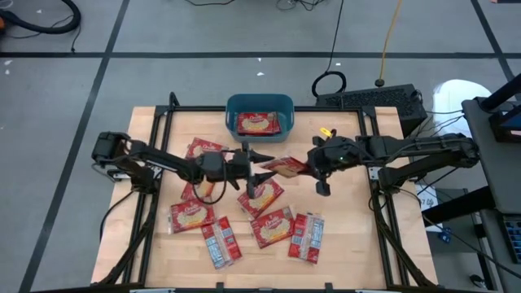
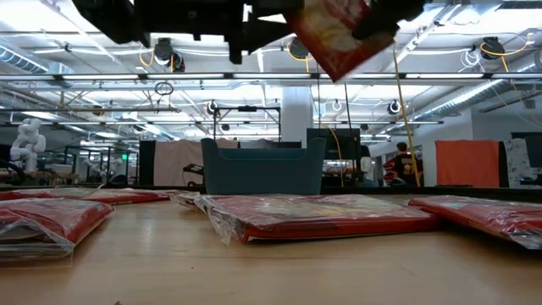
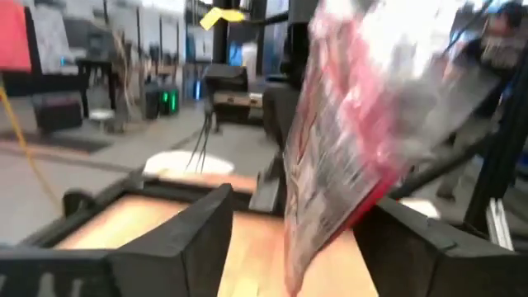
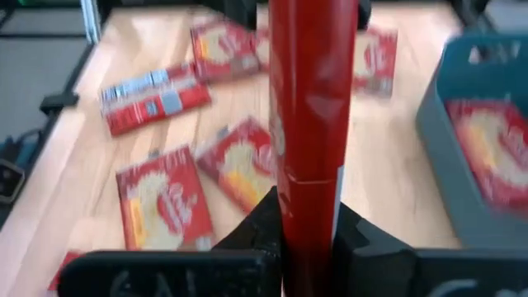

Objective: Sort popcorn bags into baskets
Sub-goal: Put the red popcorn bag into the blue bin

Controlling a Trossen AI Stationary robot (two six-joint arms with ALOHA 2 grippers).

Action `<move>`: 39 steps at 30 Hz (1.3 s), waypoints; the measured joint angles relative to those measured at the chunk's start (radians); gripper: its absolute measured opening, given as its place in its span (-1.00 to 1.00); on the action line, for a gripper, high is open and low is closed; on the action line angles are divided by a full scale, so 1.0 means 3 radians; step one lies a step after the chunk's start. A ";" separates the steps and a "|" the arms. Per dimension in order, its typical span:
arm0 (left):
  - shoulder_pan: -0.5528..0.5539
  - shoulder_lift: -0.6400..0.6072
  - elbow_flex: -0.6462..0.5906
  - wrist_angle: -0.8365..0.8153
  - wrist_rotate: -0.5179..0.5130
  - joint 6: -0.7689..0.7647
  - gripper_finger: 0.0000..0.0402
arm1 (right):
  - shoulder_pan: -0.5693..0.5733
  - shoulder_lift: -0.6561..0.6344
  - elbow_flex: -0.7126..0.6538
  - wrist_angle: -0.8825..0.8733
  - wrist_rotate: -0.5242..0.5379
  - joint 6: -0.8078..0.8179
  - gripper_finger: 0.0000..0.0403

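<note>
A red popcorn bag (image 1: 285,166) hangs in the air over the middle of the table, with my right gripper (image 1: 309,168) shut on it. My left gripper (image 3: 301,210) is open. Its fingers stand on either side of the bag's other end (image 3: 346,140), apart from it. The teal basket (image 1: 259,102) sits at the far edge with bags lying flat in it. Several more bags lie flat on the wood, among them a bag (image 1: 191,216) at the left and one (image 1: 271,227) near the front. My right gripper pinches one end of the bag (image 4: 309,194) between its two fingers (image 4: 264,227). It comes from the table's right side, slanting a little downward. The bag is lifted clear of the table and stretches away from the fingers toward my left gripper, seen edge-on in the right wrist view.
A black frame (image 1: 163,122) borders the table. A black box lies beyond the far right corner. Two bags with white-and-blue backs up (image 1: 221,242) (image 1: 306,237) lie near the front edge. Bare wood shows at the right (image 1: 350,212).
</note>
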 joint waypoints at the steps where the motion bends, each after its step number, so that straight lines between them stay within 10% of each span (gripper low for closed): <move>1: 0.0000 -0.0065 0.0000 -0.0166 -0.0002 -0.0013 0.24 | 0.0000 0.0000 0.0000 -0.0080 0.0000 0.0040 -0.87; 27: 0.0152 0.0243 0.0001 -0.0528 0.0211 -0.0071 0.51 | 0.0001 0.0104 -0.0787 -0.0194 -0.0025 0.0522 -0.87; 39: 0.0224 0.0897 0.0074 0.0138 0.0374 -0.0157 0.11 | 0.0001 0.0103 -0.0804 0.0142 -0.0003 0.0212 -0.87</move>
